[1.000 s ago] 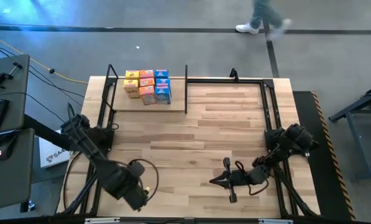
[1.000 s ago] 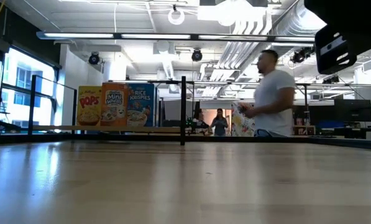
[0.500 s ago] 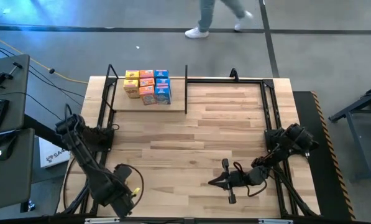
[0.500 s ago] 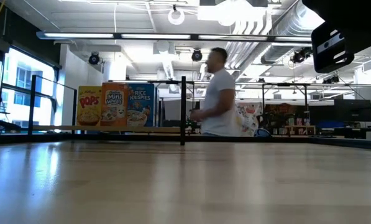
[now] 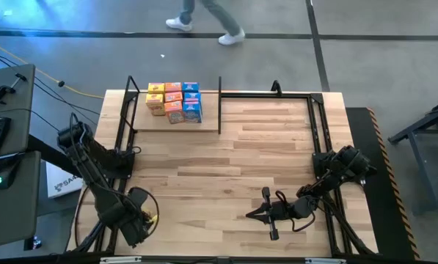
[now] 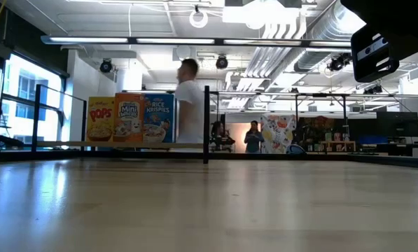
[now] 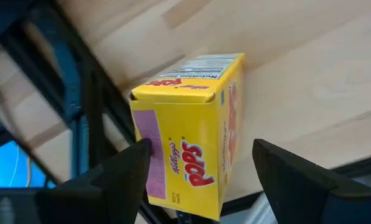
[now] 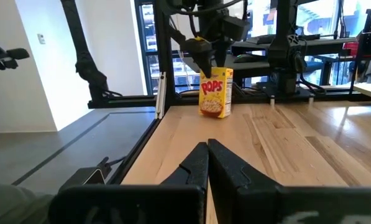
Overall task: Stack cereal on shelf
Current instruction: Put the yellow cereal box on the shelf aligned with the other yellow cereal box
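A yellow Pops cereal box (image 7: 191, 130) stands upright on its base on the table near the left near corner (image 5: 150, 217), (image 8: 215, 92). My left gripper (image 7: 202, 146) hangs over it, open, with one finger on either side of the box top (image 5: 139, 220), (image 8: 205, 59). Several yellow, orange and blue cereal boxes (image 5: 174, 103) stand in a block on the shelf (image 5: 160, 123) at the far left, and show in the low view too (image 6: 129, 119). My right gripper (image 5: 249, 214) is shut and lies low over the near right part of the table (image 8: 207, 149). My left gripper comes at the yellow box from above, pointing down, its fingers astride the top end. One finger (image 7: 126, 177) lies close to the box's side edge (image 7: 138, 124); the other finger (image 7: 297, 180) stands apart from it. Whether it touches the box, I cannot tell.
Black metal posts and rails (image 5: 220, 95) frame the shelf and the table's far and side edges. The wide middle of the table (image 5: 233, 161) is bare wood. A person (image 6: 189, 105) walks past beyond the far edge.
My left gripper has moved toward the table's left edge along the near side, and its arm has swung out to the left. The person beyond the table has walked from right to left. My right arm has kept still.
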`<state>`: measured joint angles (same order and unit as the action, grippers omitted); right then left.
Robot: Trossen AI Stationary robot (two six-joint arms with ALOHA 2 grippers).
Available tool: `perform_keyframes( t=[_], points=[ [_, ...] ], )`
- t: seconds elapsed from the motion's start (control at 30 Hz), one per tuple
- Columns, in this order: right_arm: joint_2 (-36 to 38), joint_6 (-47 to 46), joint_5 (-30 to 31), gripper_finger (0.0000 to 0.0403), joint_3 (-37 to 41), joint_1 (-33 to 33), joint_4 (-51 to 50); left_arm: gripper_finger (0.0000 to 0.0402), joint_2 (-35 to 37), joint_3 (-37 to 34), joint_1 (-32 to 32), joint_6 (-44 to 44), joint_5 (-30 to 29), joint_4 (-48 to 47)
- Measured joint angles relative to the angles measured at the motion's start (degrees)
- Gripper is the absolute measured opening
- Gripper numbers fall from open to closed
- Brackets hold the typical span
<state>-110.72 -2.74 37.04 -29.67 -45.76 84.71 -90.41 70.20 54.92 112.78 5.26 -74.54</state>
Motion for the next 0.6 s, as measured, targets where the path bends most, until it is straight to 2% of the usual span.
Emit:
perform_keyframes(
  t=[0.3, 0.43, 0.6],
  points=[
    [0.00, 0.04, -0.09, 0.0000, 0.00, 0.79, 0.00, 0.0236, -0.14, 1.34, -0.07, -0.47, -2.04, 1.34],
    [0.00, -0.21, -0.68, 0.0000, 0.00, 1.24, 0.00, 0.0239, -0.31, 3.93, -0.20, -1.39, -4.34, -0.19],
    [0.00, -0.22, -0.85, 0.0000, 0.00, 1.27, 0.00, 0.0256, -0.28, 5.18, -0.22, -1.46, -4.33, -2.06]
  ],
)
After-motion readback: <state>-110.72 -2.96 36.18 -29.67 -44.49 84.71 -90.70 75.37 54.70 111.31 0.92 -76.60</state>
